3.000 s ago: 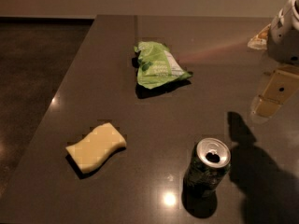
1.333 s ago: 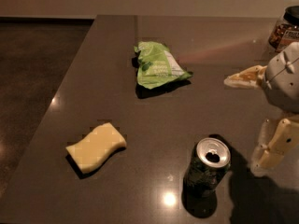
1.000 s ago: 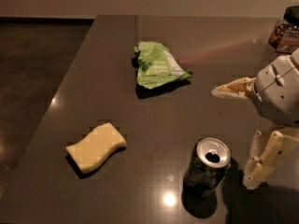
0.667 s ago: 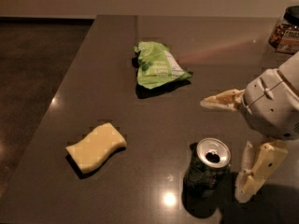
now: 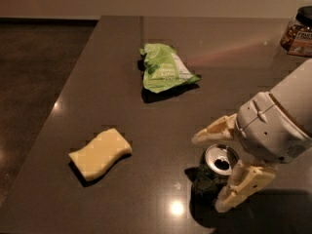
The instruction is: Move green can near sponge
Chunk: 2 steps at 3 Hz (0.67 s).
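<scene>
A dark, glossy table (image 5: 122, 101) with a smooth stone-like top fills most of the view. From the right reaches the robot's arm (image 5: 280, 123), a rounded pale grey shell ending in the claw (image 5: 209, 173). Its two cream, tapered fingers (image 5: 214, 129) are spread wide, one on either side of the green can (image 5: 220, 161), low at the rim; contact cannot be told. A crinkled light green foil bag (image 5: 165, 68) lies further back. The pale yellow foam sponge (image 5: 101, 153), flat with wavy edges, sits well left of the can. The can is a small upright cylinder with a shiny silver top, near the table's front edge.
</scene>
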{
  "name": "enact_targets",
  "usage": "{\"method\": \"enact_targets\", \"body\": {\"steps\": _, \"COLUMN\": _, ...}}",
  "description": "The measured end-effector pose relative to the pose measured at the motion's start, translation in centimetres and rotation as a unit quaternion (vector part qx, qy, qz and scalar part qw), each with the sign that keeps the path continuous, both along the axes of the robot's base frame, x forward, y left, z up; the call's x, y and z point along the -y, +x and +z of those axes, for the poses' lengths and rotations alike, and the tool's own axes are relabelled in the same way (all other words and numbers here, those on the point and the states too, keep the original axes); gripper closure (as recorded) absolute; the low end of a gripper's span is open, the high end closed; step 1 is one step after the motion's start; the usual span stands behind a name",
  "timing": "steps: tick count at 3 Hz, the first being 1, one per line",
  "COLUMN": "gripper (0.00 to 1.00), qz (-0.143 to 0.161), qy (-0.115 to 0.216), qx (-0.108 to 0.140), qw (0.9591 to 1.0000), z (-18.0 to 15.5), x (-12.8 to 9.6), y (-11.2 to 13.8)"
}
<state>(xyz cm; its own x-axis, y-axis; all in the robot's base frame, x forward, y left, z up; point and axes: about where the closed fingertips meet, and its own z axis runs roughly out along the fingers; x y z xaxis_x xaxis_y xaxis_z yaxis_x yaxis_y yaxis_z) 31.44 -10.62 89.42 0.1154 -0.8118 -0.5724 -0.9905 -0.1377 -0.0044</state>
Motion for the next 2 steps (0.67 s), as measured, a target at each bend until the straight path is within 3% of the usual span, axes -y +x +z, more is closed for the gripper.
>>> {"method": "enact_targets", "body": {"steps": 1, "gripper": 0.49, "qz": -0.002, "qy": 0.009, "qx": -0.008, "qw": 0.9999, "z": 0.1, "x": -0.5, "y": 0.1}}
{"method": "enact_targets", "body": {"steps": 2, "gripper": 0.8, "qz": -0.006, "qy": 0.027, "qx": -0.008, "qw": 0.9996, "z": 1.9, "x": -3.3, "y": 1.6}}
